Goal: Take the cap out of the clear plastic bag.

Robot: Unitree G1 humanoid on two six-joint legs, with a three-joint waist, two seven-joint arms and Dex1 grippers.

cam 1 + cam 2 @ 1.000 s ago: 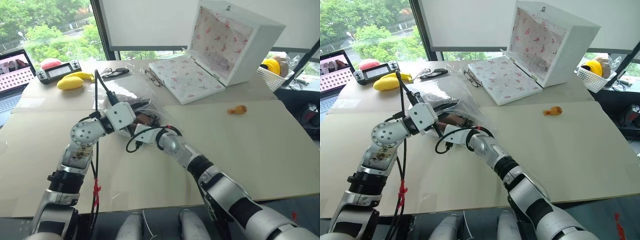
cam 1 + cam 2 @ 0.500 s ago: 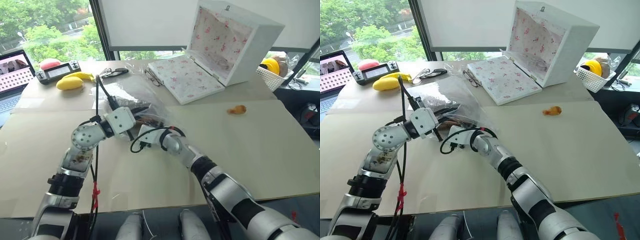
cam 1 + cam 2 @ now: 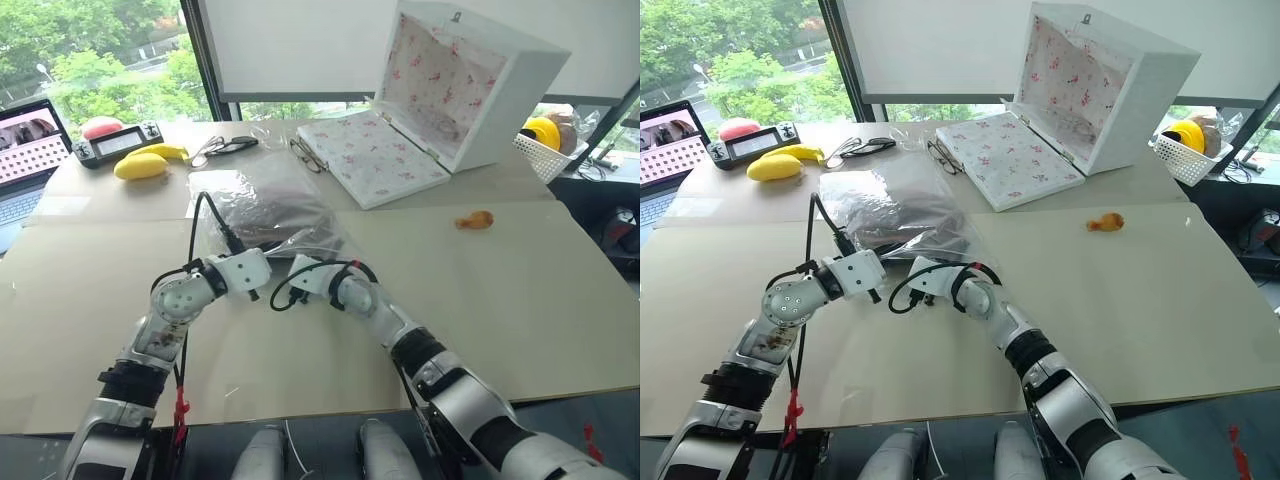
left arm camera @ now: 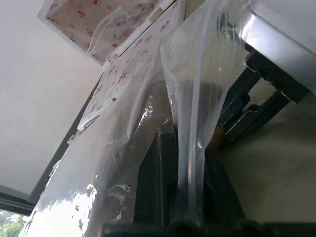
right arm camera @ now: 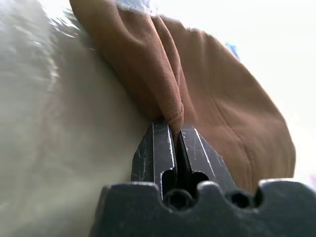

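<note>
My right gripper (image 5: 167, 132) is clenched on a fold of the cap (image 5: 217, 106); the two black fingers (image 5: 154, 148) pinch a ridge of its edge between their tips. The cap is plain brown fabric, soft, with a smooth matte weave and a faint stitched seam curving across its dome. From the pinch it fans out into broad folds, so it looks limp rather than stiff.

My left gripper (image 4: 180, 148) is clamped on the clear plastic bag (image 3: 262, 205), a thin pleat of the film drawn tight between its fingers. The film is glossy and wrinkled, with bright glints along the creases, and the floral lining of the white box (image 3: 440, 95) shows through it in the left wrist view.

From the head camera, the bag lies on the beige table (image 3: 520, 300), spread away from my two grippers toward the box, its near edge bunched where both hands meet, close side by side. Inside it the cap shows as a dark mound under the shiny film.

An orange scrap (image 3: 474, 219) sits well apart on my right. Two pairs of glasses (image 3: 308, 153) lie beyond the bag, and a yellow banana (image 3: 142, 162) rests near the far left corner
</note>
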